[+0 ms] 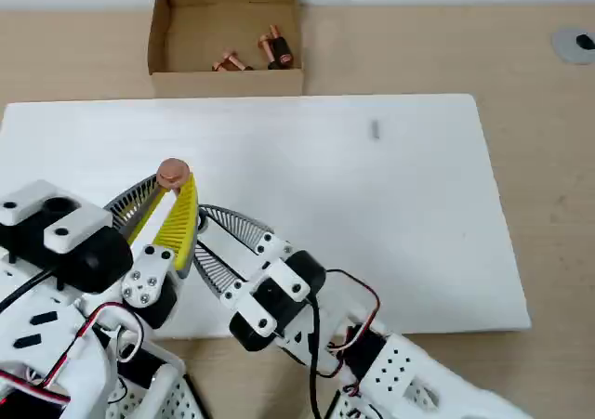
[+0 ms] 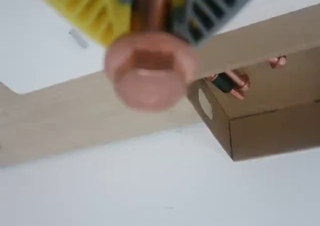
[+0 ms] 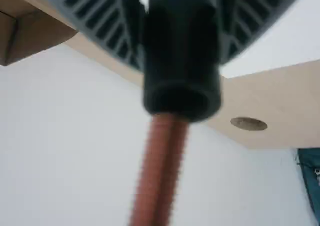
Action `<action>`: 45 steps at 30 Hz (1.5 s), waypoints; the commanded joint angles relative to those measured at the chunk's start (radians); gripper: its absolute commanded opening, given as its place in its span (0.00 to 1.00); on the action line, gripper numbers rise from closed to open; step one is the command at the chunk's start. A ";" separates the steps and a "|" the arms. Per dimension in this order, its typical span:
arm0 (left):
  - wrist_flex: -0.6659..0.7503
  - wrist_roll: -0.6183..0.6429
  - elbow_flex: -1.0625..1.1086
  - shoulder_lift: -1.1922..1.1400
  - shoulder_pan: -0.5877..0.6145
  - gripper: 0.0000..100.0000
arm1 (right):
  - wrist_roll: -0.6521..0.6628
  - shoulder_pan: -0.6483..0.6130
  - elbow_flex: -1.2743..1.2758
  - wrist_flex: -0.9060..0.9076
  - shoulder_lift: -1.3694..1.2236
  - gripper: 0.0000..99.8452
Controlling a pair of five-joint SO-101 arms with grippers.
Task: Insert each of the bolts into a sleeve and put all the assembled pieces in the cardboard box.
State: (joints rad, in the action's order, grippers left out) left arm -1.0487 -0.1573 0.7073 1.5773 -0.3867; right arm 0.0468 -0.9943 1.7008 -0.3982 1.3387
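A copper bolt (image 1: 173, 173) is held over the left part of the white mat (image 1: 372, 215), with my left gripper (image 1: 173, 187) shut on its shank. In the left wrist view its hexagonal head (image 2: 150, 70) points at the camera from between the yellow and grey fingers (image 2: 100, 15). Just beside it, my right gripper (image 1: 199, 222) is shut on a black sleeve (image 3: 181, 60). The bolt's threaded shank (image 3: 157, 171) sticks out of the sleeve's end. The cardboard box (image 1: 163, 38) stands at the back and holds assembled pieces (image 1: 276, 47) (image 1: 231, 63).
The box (image 2: 260, 121) stands off the mat on the wooden table, its pieces (image 2: 227, 82) visible inside. A small grey bit (image 1: 375, 129) lies on the mat's far right part. A round grey disc (image 1: 572, 43) sits in the table at the far right.
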 commanded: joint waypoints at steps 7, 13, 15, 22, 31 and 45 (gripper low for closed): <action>-0.060 -0.005 -0.048 -0.012 -0.052 0.00 | -0.008 -0.005 -0.001 0.000 0.025 0.01; -0.106 -0.008 -0.043 -0.010 -0.087 0.00 | -0.008 -0.005 -0.001 0.000 0.025 0.01; -0.106 -0.011 -0.046 -0.010 -0.086 0.00 | -0.008 -0.005 -0.001 0.000 0.025 0.01; -0.130 -0.051 -0.044 -0.010 -0.084 0.02 | -0.008 -0.005 -0.002 0.000 0.025 0.01; -0.227 -0.064 -0.041 -0.010 -0.084 0.11 | -0.005 -0.004 -0.004 0.002 0.025 0.01; -0.222 -0.064 -0.046 -0.015 0.192 0.21 | -0.003 -0.004 -0.004 0.002 0.025 0.01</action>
State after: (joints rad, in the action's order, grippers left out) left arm -1.2758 -0.2171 0.6935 1.5773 -0.2562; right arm 0.0453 -0.9912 1.7008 -0.3951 1.3357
